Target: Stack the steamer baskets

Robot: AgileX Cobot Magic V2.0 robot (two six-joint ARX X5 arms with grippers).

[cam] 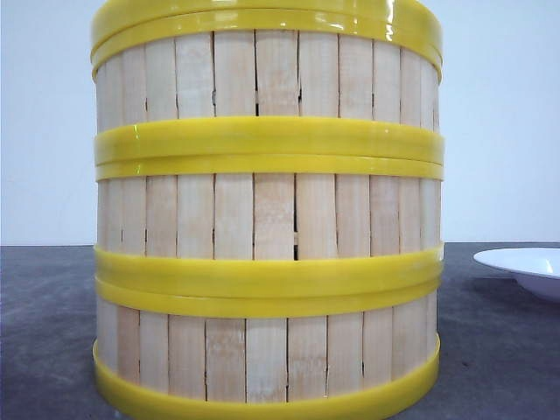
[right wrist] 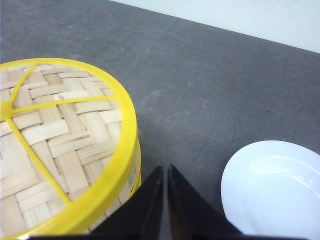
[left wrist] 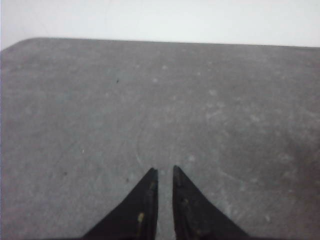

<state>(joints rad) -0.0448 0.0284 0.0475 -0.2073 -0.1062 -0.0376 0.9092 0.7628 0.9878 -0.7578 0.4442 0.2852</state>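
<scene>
The three steamer baskets (cam: 267,219) are standing as one aligned column on the surface (cam: 490,350), with the woven lid (right wrist: 55,140) lying on top, so the stacking is looking finished. The right hand (right wrist: 165,172) is hanging just beside the stack's top rim, fingers nearly together and holding nothing; a white plate (right wrist: 275,190) is sitting on its other side. The left hand (left wrist: 165,172), narrow and empty, is pointing over bare surface.

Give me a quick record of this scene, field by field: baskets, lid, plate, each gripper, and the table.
steamer baskets: three stacked in one column on the table
lid: woven, yellow-rimmed, on top of the stack
plate: white, nothing on it, right of the stack
left gripper: nearly shut, holding nothing, over bare table
right gripper: shut, holding nothing, between stack and plate
table: dark grey
</scene>
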